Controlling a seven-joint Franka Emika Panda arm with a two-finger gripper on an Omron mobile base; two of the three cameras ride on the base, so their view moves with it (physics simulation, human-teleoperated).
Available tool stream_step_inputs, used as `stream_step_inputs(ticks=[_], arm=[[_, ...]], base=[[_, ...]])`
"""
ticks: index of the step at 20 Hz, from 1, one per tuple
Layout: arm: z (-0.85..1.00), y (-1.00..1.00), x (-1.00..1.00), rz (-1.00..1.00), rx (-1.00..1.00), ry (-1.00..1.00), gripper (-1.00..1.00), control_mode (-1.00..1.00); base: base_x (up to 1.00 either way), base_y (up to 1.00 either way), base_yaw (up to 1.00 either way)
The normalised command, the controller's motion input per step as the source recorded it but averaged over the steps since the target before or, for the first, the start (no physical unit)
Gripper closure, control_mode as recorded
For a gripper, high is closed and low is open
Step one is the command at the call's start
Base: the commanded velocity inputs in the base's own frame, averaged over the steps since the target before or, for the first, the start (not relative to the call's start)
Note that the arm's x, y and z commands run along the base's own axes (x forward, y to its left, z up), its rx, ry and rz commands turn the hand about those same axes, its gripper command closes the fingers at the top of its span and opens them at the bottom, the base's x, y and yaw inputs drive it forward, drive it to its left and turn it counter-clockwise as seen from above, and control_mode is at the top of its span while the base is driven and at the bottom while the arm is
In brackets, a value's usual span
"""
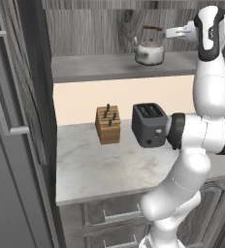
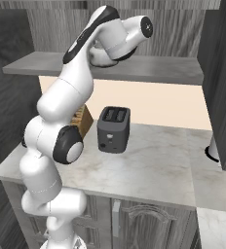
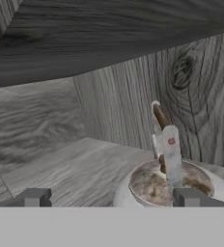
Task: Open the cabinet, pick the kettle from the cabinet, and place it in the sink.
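Kettle [image 1: 149, 50] is sitting on the open cabinet [image 1: 109, 65] shelf, up above the toaster [image 1: 149, 124] and knife block [image 1: 108, 124] on the counter [image 1: 104, 167]. Gripper [image 3: 109, 198] hovers right beside it, fingers spread wide, holding nothing.

The squat silver-white metal kettle [image 1: 149, 51] before me has a dull, brown-blotched body and an arched brown handle, and it sits on the matt grey wood-grain shelf of the tall cabinet [image 1: 109, 65] — knots and streaks plain in the back panel. Below lie a smooth, faintly veined grey marble countertop [image 1: 100, 167], a pale wooden knife block [image 1: 107, 125] and a dark grey toaster [image 1: 149, 125] with a dull satin finish; my own arm [image 1: 209, 97] is glossy white plastic with dark joints.
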Motion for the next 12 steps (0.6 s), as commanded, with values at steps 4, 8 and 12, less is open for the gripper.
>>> stream_step_inputs(ticks=[4, 8, 12], arm=[[-0.06, -0.01, 0.21, 0.0, 0.0, 0.0, -1.0, -1.0], [-0.09, 0.0, 0.2, 0.0, 0.0, 0.0, -1.0, -1.0], [-0.06, -0.01, 0.25, 0.0, 0.0, 0.0, -1.0, -1.0]], base=[[0.0, 0.0, 0.0], [0.0, 0.0, 0.0], [0.0, 0.0, 0.0]])
